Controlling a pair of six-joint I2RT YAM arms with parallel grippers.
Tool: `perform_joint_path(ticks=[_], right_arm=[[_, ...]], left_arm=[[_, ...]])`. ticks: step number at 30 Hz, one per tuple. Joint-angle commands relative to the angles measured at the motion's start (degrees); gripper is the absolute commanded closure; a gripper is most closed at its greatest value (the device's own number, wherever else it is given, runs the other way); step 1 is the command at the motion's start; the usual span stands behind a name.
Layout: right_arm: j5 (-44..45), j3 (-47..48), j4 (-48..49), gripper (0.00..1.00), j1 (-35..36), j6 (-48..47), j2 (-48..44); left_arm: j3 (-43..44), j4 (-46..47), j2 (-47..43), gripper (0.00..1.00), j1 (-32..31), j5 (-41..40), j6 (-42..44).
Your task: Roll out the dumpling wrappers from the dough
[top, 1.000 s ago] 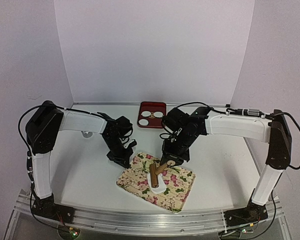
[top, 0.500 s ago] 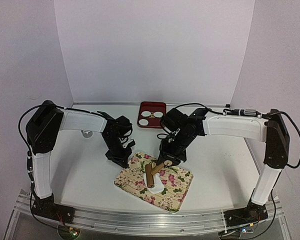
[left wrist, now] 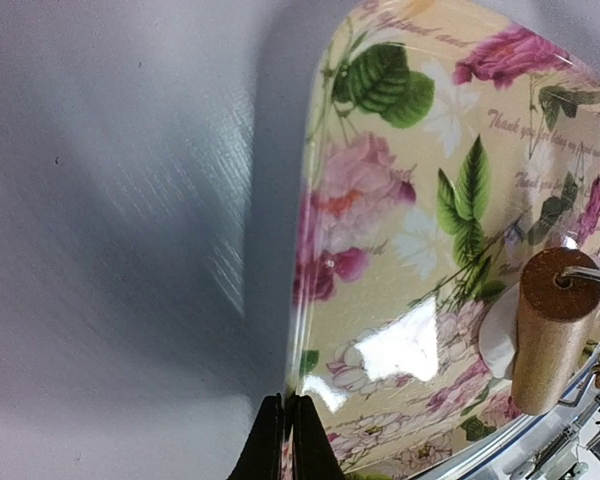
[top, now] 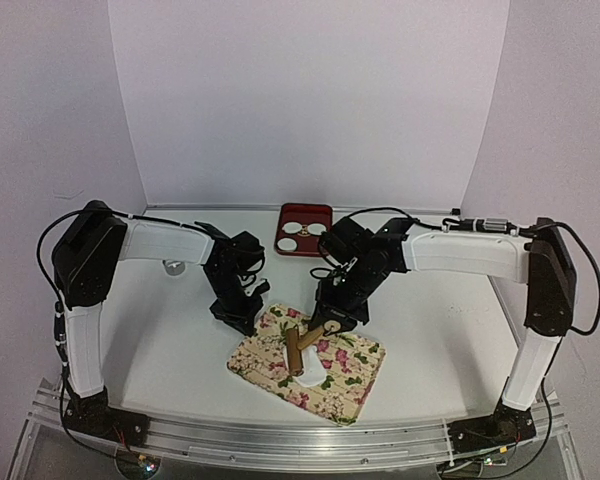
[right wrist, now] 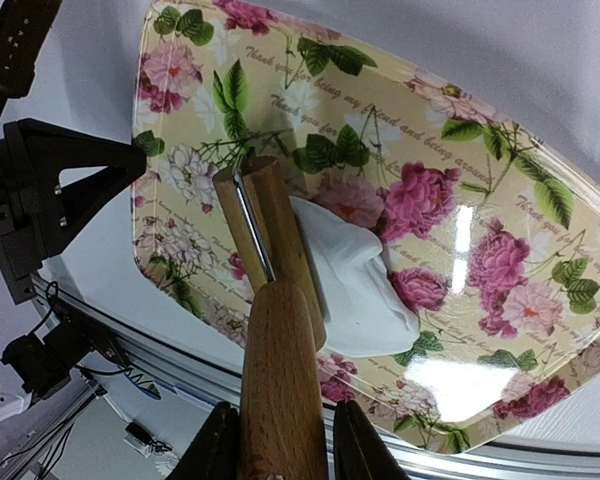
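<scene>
Right now my right pincer point(right wrist: 280, 445) is pinching the wooden handle of the rolling pin point(right wrist: 272, 250), with one finger point(right wrist: 217, 445) on each side of it. The pin slants down and away from me, and its thicker roller end rests on the dough point(right wrist: 358, 290). The dough is a soft white lump, pressed partly flat. It sticks out from under the roller on both sides. It sits near the middle of the floral mat point(right wrist: 480, 200), well inside the mat's edges.

My left pincer point(left wrist: 285, 445) is pressed together, its tips down at the near rim of the mat. Whether they bear on the rim or only touch it I cannot tell. From my right wrist the left pincer shows as a black wedge at the mat's corner, apart from the pin and the dough.

The mat is glossy and lies askew on the white bench point(top: 430, 320). One corner points toward my bases.

At the back of the bench, past both arms, stands a small red tray point(top: 304, 247). A few dumpling wrappers point(top: 292, 228), flat white discs, lie in it, well apart from the mat. My right arm reaches across between the tray and the mat.

A small grey round thing point(top: 173, 267) lies under my left arm. It is too small to make out.
</scene>
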Motion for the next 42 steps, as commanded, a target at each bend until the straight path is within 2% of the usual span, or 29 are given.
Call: perform_joint_path(ticks=[1,14,23,31,37,42], right_arm=[[10.8,-7.6,-4.6,1.00,2.9,0.9,14.9],[12.8,-6.4,-5.2,1.00,3.0,0.7,13.7],[12.0,0.8,-7.0,1.00,2.8,0.0,0.8],[9.6,7.3,-7.8,1.00,0.8,0.6,-8.7],[8.9,2.1,-5.7,1.00,-1.8,2.0,-13.6],[4.1,-4.0,1.2,1.00,-2.7,2.9,-14.8]], left_arm=[[-0.6,5.2,3.4,1.00,-1.3,0.9,-1.7],[0.3,4.3,3.6,1.00,-1.3,-1.1,-2.3],[-3.1,6.2,0.6,1.00,3.5,-1.0,-4.4],[-3.2,5.8,1.1,1.00,4.3,-1.4,-4.5],[-4.0,6.5,0.6,1.00,4.9,-1.8,-6.6],[-5.0,8.1,0.3,1.00,4.9,-0.3,-8.1]])
